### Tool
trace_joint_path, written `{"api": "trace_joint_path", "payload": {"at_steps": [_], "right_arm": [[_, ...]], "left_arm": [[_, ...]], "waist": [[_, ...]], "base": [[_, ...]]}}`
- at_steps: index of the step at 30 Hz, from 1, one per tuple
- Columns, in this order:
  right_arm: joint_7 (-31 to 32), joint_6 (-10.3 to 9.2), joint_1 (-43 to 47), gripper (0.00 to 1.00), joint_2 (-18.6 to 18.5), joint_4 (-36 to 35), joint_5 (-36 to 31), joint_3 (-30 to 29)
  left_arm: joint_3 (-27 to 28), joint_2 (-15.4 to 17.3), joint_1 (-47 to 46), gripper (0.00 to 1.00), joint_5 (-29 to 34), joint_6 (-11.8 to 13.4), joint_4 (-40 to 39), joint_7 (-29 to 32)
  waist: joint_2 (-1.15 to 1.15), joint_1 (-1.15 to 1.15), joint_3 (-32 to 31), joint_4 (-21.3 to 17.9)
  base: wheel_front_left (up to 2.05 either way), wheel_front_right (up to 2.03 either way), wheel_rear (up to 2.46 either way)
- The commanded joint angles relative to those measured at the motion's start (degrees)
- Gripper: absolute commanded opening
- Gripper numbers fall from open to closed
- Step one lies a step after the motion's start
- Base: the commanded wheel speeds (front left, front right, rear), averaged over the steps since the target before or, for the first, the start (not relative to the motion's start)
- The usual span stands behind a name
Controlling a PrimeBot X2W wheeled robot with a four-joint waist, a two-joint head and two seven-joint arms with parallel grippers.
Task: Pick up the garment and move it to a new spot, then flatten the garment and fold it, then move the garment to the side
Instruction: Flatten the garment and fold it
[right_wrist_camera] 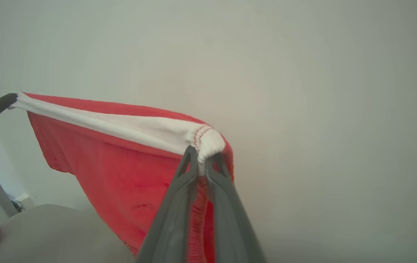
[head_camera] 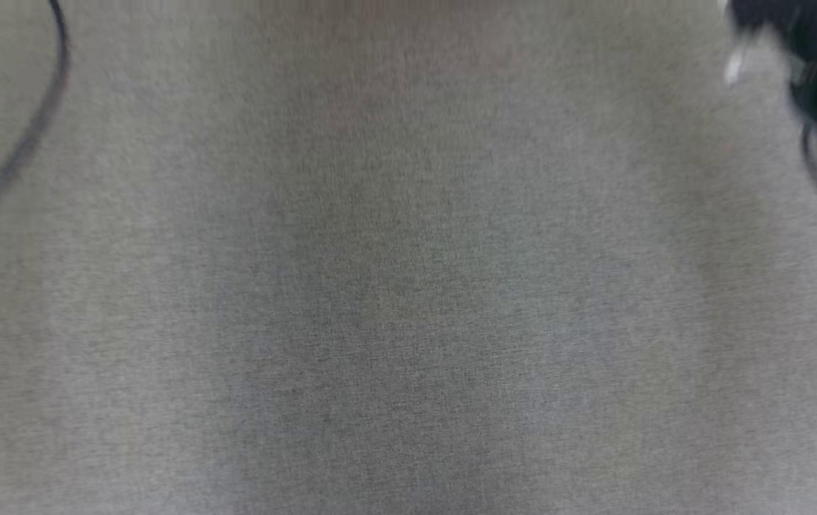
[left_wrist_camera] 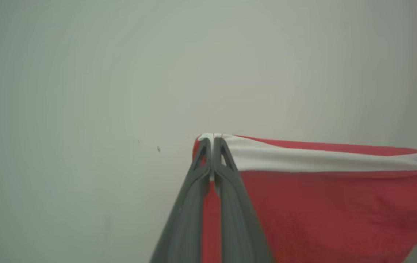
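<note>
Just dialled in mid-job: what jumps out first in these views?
A red garment with a white band hangs stretched in the air between two shut claws. The left claw pinches one end of the band, the right claw the other.

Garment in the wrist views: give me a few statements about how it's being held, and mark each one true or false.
1. The left gripper is shut on the white band of the garment. True.
2. The right gripper is open and empty. False: it is shut on the band's other end.
3. The band is stretched between the two grippers. True.
4. The garment lies folded flat on a table. False: it hangs below the band, held up by both grippers.
5. The garment is blue. False: it is red with a white band.
</note>
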Motion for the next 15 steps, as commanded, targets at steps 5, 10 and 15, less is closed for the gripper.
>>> {"api": "trace_joint_path", "payload": {"at_steps": [5,10,15], "right_arm": [[-0.12,0.07,14.66,0.0,-1.8,-6.97,-1.73,-3.37],[-0.14,0.06,28.83,0.0,-1.92,-12.58,-3.38,-6.52],[-0.14,0.06,41.93,0.0,-1.6,-17.12,-3.36,-8.85]], "left_arm": [[8.81,1.4,18.25,0.0,1.5,3.32,-13.72,-0.38],[15.92,0.18,37.9,0.0,4.16,6.7,-26.06,-0.42],[19.35,-2.4,55.63,0.0,6.29,7.9,-32.56,-0.42]], "waist": [[-0.01,0.0,-6.88,-0.22],[-0.01,0.0,-10.54,0.18],[-0.01,0.0,-13.24,1.32]], "base": [[0.0,0.0,0.0],[0.0,0.0,0.0],[0.0,0.0,0.0]]}}
